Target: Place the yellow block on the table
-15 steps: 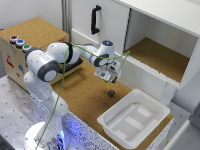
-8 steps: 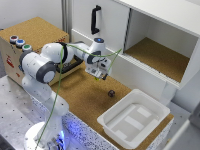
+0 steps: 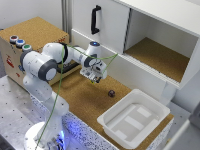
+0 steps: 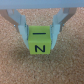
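In the wrist view the yellow block [image 4: 40, 42], marked with a black "N", sits between my two pale fingers [image 4: 21, 25]. My gripper [image 4: 40, 36] is shut on it. Speckled brown cork of the table [image 4: 42, 70] lies beneath; block and cork do not touch. In the exterior view my gripper [image 3: 94, 76] hangs low over the table [image 3: 82, 102], in front of the white cabinet. The block is too small to make out there.
A small dark lump [image 3: 111, 93] lies on the cork to the exterior view's right of my gripper. Further right stands a white tray [image 3: 116, 123]. A cork-topped box with coloured buttons [image 3: 37, 27] stands at the left, and an open cabinet shelf [image 3: 160, 57] behind.
My gripper has moved toward the exterior view's left and a little lower over the cork, away from the dark lump. The tray and lump have not moved.
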